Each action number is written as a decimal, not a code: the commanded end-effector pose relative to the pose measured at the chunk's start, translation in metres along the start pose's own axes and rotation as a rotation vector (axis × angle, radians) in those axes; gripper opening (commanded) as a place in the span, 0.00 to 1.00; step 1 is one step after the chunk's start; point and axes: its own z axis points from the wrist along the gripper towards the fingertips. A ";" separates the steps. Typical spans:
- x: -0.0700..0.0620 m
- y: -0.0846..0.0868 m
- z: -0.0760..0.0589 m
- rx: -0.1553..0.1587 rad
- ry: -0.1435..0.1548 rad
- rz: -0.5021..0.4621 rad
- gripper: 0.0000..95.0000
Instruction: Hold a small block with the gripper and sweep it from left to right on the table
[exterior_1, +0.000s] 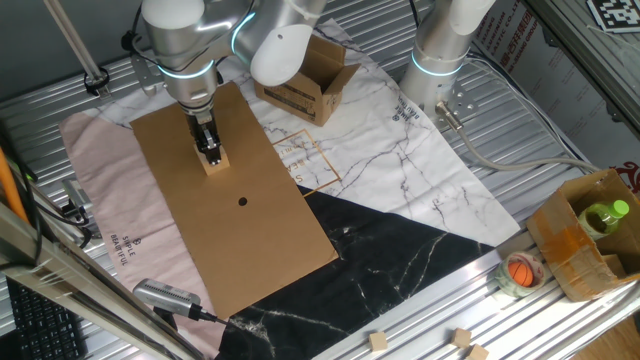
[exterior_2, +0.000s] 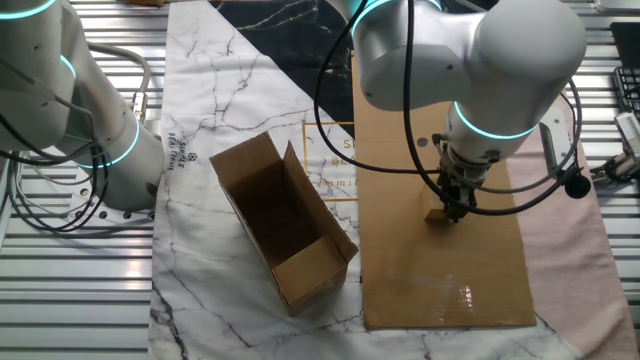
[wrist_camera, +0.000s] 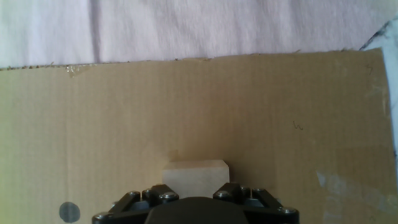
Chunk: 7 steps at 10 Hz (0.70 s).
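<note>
My gripper (exterior_1: 209, 146) pointed straight down over the cardboard sheet (exterior_1: 250, 235), fingers clamped on the small block (exterior_1: 215, 163), which sat right under my fingertips with its base on the sheet. From the other fixed view my gripper (exterior_2: 456, 205) hid most of the block (exterior_2: 435, 215); only a tan corner showed at the fingertips. Through my hand view the block (wrist_camera: 196, 178) filled the space just ahead of my finger bases, pale and plain-faced, flat on the cardboard (wrist_camera: 249, 106), and the pink cloth (wrist_camera: 186, 28) lay beyond the sheet's far edge. A small dark dot (exterior_1: 243, 201) marked the cardboard a little way off from my fingers, apart from the block. An open cardboard box (exterior_1: 305, 80) lay on the marble-print cloth (exterior_1: 400, 170) behind my arm, off the sheet. The black cloth (exterior_1: 390, 255) spread past the sheet's far end, well apart from me. Tiny pale cubes (exterior_1: 378, 341) rested on the ribbed metal table (exterior_1: 520, 120) edge, far from my grip, and a second arm's white column (exterior_1: 445, 45) stood beyond the marble cloth
</note>
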 end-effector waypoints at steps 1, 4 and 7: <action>0.000 0.001 0.000 -0.001 0.000 0.003 0.40; 0.000 0.003 0.001 0.000 -0.001 0.009 0.40; 0.000 0.004 0.000 -0.002 -0.001 0.009 0.40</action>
